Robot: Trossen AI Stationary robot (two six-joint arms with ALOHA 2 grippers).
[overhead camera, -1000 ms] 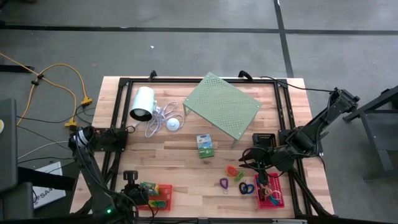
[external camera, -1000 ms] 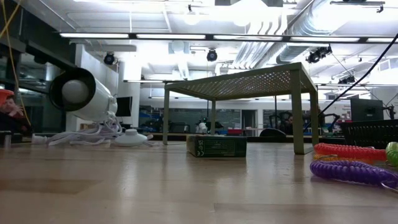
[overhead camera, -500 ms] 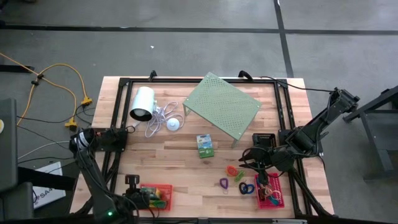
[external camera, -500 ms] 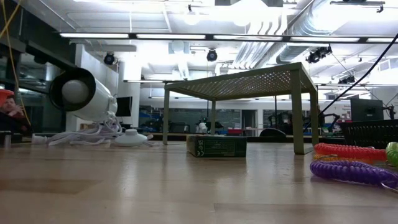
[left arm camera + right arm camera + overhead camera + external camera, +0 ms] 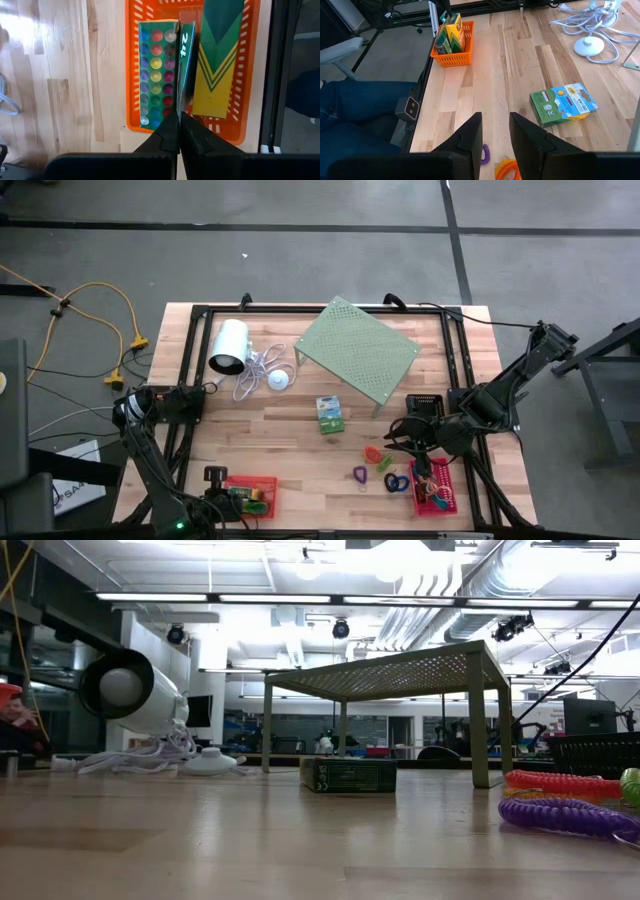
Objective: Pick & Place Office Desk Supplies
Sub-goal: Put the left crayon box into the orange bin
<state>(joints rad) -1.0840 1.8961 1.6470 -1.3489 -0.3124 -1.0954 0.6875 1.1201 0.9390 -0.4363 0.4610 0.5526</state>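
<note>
Butcher-block table [image 5: 300,430] on a grey floor, black frame around it. High view: left gripper [image 5: 232,494] sits low at the table's near left edge, right at the red basket [image 5: 262,483]; its fingers are too small here to read. Right gripper [image 5: 402,436] hangs near the right side, with the black mesh basket [image 5: 424,404] just behind it and the pink basket [image 5: 436,488] just beside and nearer the table edge. Coiled loops [image 5: 378,464] lie scattered just beside those fingers. One green-white box [image 5: 329,414] lies well off toward table centre, next to the pale green shelf [image 5: 357,350]. White cylinder [image 5: 228,347] and cord are far from both.

Low view: no gripper visible. Box [image 5: 348,775] lies flat in front of the shelf leg; orange and purple coils [image 5: 566,812] at the right edge.

Left wrist view: fingers [image 5: 170,135] pressed together, clamped on the edge of a dark green card marked "24" [image 5: 186,65], which stands on edge in the basket [image 5: 132,75]. Beside it, a panel of coloured dots [image 5: 157,75] and a green-yellow crayon-style box [image 5: 217,55], probably parts of the same packs.

Right wrist view: fingers [image 5: 470,132] spread apart, nothing between them, above bare wood. Box [image 5: 563,104] lies ahead and to one side; purple coil [image 5: 484,154] and orange coil [image 5: 507,169] sit right at the fingertips. Basket [image 5: 453,42] far ahead. Someone's jeans-clad leg [image 5: 360,105] beyond the table edge.
</note>
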